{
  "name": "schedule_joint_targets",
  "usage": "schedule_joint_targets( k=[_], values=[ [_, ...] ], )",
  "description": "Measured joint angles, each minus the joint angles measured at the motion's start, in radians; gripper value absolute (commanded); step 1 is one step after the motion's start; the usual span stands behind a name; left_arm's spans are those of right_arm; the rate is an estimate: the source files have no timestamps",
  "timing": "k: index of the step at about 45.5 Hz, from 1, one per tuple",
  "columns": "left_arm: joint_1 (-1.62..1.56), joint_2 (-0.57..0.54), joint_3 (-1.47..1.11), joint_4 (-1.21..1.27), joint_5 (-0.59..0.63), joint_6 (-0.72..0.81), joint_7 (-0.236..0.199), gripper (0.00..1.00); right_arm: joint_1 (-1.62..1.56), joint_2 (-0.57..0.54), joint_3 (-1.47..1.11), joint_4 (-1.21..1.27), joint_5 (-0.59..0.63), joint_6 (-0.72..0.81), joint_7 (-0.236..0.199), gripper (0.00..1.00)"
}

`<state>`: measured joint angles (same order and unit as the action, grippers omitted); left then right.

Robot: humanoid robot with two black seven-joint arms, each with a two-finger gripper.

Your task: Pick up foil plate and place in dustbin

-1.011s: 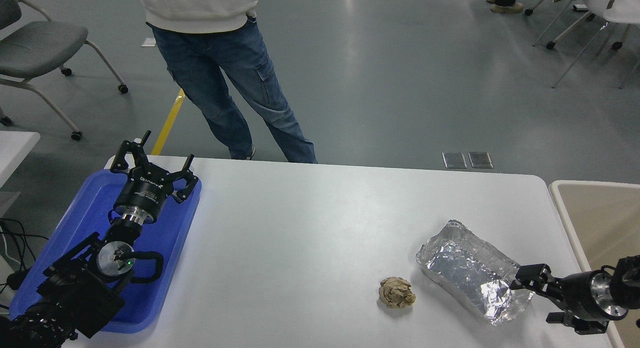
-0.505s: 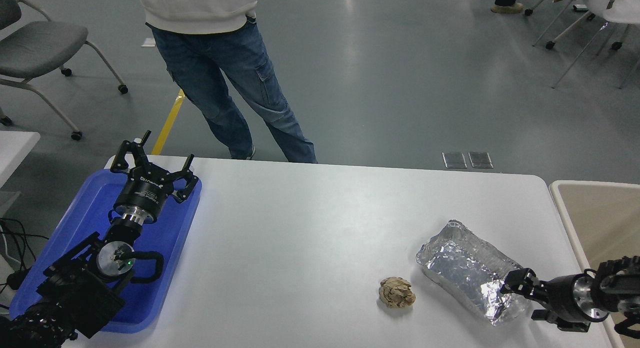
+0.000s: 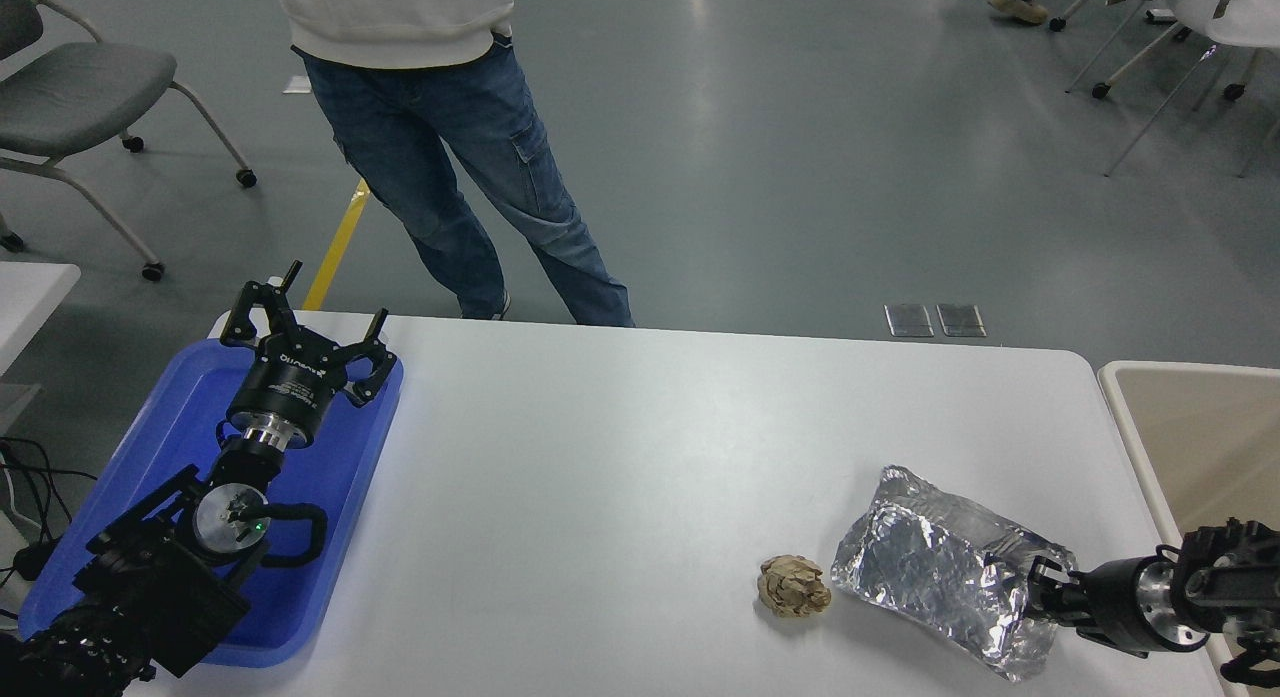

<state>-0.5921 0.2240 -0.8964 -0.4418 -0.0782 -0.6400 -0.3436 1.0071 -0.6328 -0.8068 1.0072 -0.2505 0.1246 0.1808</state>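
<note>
The right tool pinches the near-right rim of the foil plate, which still lies on the surface beside a paper ball. The lift comes next, then carrying it right to the dustbin.

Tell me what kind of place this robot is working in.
Probably an indoor lab or office workspace: a white table on a polished grey floor, wheeled office chairs around, and a person standing by.
</note>
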Motion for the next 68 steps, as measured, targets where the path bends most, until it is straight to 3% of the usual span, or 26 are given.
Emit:
schedule_joint_targets(
  k=[29,44,68],
  values=[
    [0.0,0.0,-0.001,0.0,0.0,-0.001,0.0,1.0,0.108,-0.04,-0.031,-0.016,0.014,0.041,-0.007,0.0],
    [0.0,0.0,-0.001,0.0,0.0,-0.001,0.0,1.0,0.394,-0.113,-0.17,0.004,0.011,0.225,-0.01,0.0],
    [0.0,0.0,0.0,0.0,0.0,-0.001,0.0,1.0,0.908,-0.139,-0.37,0.027,-0.015,0.534,-0.012,0.0]
  ],
)
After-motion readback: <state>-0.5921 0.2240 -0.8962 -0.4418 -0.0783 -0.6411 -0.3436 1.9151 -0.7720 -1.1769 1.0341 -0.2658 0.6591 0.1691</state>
